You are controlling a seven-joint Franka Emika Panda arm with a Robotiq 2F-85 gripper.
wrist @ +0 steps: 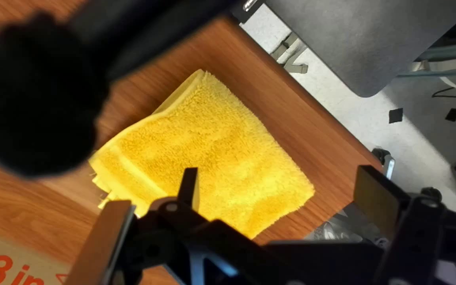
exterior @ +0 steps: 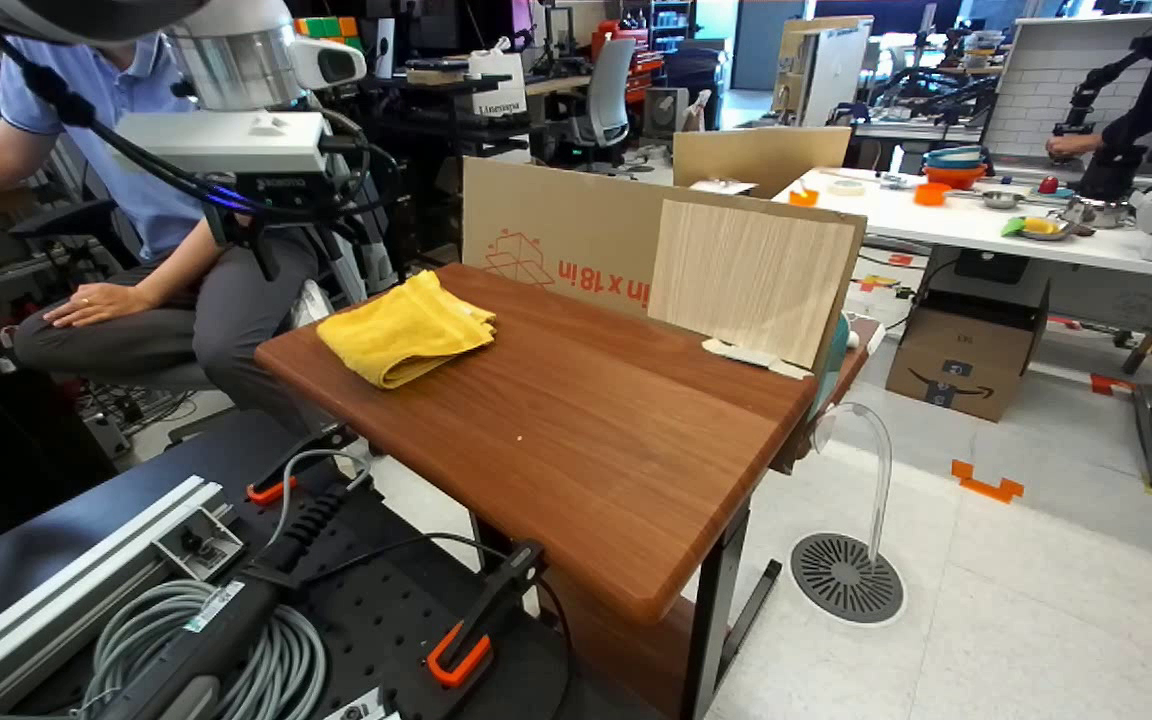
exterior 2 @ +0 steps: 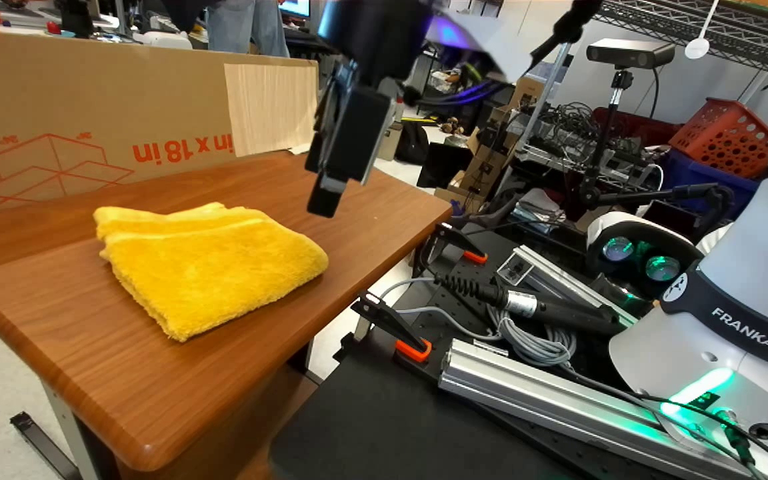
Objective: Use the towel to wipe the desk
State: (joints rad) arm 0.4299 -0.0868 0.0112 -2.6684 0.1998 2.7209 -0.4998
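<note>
A folded yellow towel lies on the left part of the brown wooden desk (exterior: 576, 440) in an exterior view (exterior: 406, 330). The towel also shows in an exterior view (exterior 2: 211, 267) and in the wrist view (wrist: 220, 146). It lies flat, with its layered edges toward the cardboard side. My gripper (wrist: 279, 182) is open, with its two fingertips wide apart and nothing between them. It hangs above the desk and the towel, apart from both, as an exterior view (exterior 2: 331, 180) shows. In the wrist view one fingertip overlaps the towel and the other is past its corner, near the desk's edge.
A cardboard panel (exterior: 566, 220) stands along the desk's back edge, with a light wood-patterned sheet (exterior: 751, 280) on it. Clamps with orange grips (exterior: 461, 650), a coiled grey cable (exterior: 206, 640) and a metal rail (exterior 2: 544, 393) lie on the black robot table. A person sits (exterior: 136, 230) beside the desk.
</note>
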